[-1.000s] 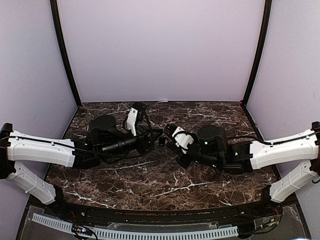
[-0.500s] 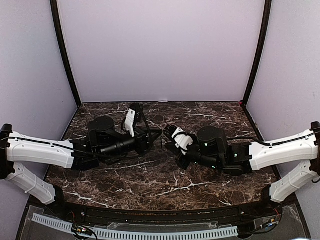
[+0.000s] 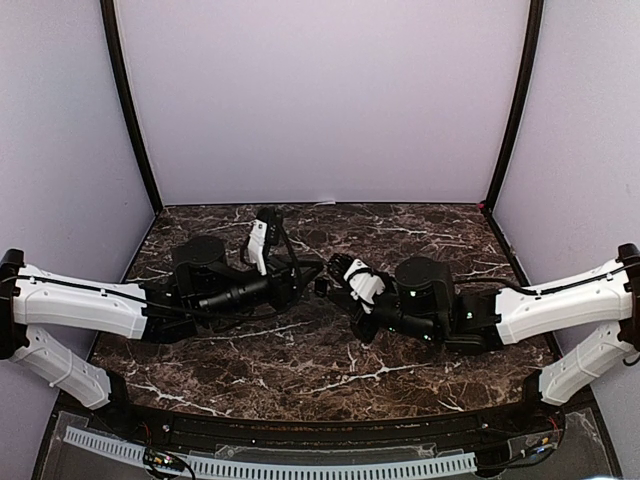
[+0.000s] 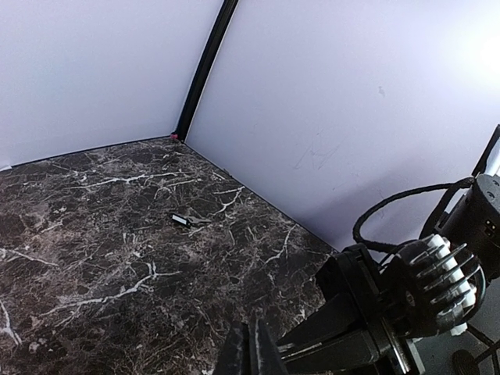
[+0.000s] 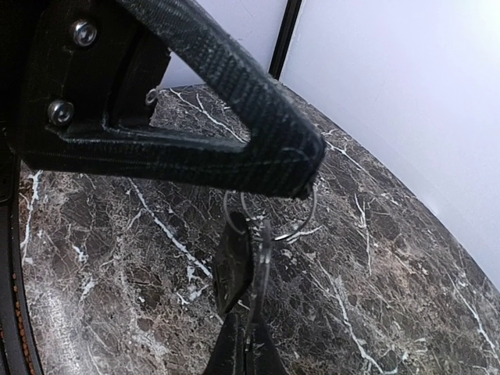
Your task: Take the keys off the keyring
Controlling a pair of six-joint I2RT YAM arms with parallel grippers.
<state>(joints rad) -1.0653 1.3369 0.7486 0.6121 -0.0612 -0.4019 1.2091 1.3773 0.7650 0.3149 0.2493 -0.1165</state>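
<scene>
My two grippers meet above the middle of the table (image 3: pixel 300 350). In the right wrist view the thin wire keyring (image 5: pixel 306 221) hangs from the tip of the left gripper's black finger (image 5: pixel 226 148). Two keys dangle from the ring. One is a dark key (image 5: pixel 234 262). The other is a silvery key (image 5: pixel 262 258) seen edge-on, and my right gripper (image 5: pixel 248 344) is shut on its lower end. The left gripper (image 4: pixel 251 353) is shut, its tips next to the right arm's wrist (image 4: pixel 437 273). A loose key (image 4: pixel 181 220) lies flat on the marble farther off.
Purple walls close in the marble table on three sides, with black corner posts (image 3: pixel 130 110). A perforated white strip (image 3: pixel 300 468) runs along the near edge. Both white forearms (image 3: pixel 80 295) reach inward low over the table.
Both grippers stay joined at the keyring. The meeting point has drifted slightly toward the near edge, and the left wrist has pulled back a little to the left.
</scene>
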